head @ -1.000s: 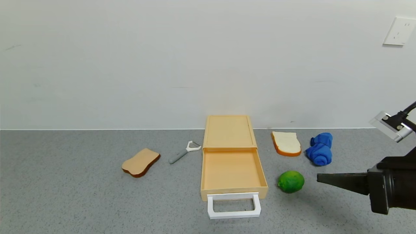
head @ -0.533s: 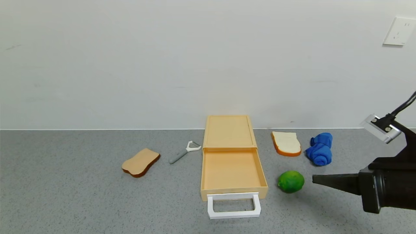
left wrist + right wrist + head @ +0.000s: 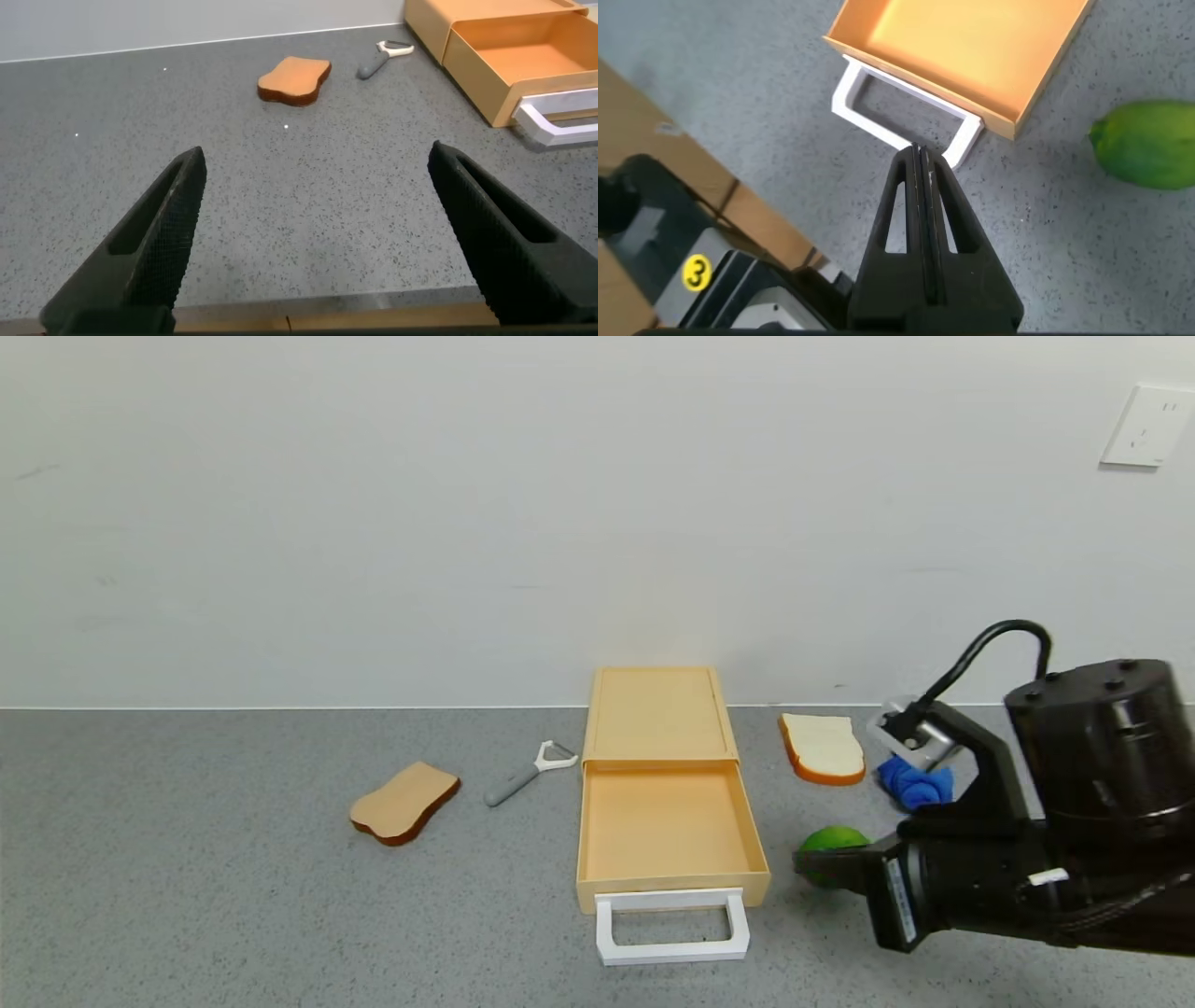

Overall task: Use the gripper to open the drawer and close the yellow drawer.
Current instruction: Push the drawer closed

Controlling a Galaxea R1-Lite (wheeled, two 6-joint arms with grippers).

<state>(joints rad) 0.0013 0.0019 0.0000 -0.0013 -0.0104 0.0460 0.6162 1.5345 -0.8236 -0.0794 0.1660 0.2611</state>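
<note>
The yellow drawer (image 3: 660, 714) stands at the middle of the grey counter against the wall, with its tray (image 3: 665, 821) slid out toward me and empty. Its white loop handle (image 3: 672, 926) lies at the front. My right gripper (image 3: 801, 861) is shut and empty, pointing left, just right of the tray's front right corner and in front of the lime. In the right wrist view its tips (image 3: 918, 152) hover over the handle (image 3: 898, 114) near its corner. My left gripper (image 3: 318, 177) is open and empty, raised well above the counter's height, far from the drawer (image 3: 509, 56).
A green lime (image 3: 834, 841) lies right of the tray, partly behind my right gripper. A white bread slice (image 3: 822, 747) and a blue cloth (image 3: 917, 784) lie beyond it. A tan bread slice (image 3: 403, 802) and a peeler (image 3: 528, 772) lie left of the drawer.
My right arm has swung left from the right edge toward the tray's front right corner, now covering part of the lime and the blue cloth. The drawer has not moved.
</note>
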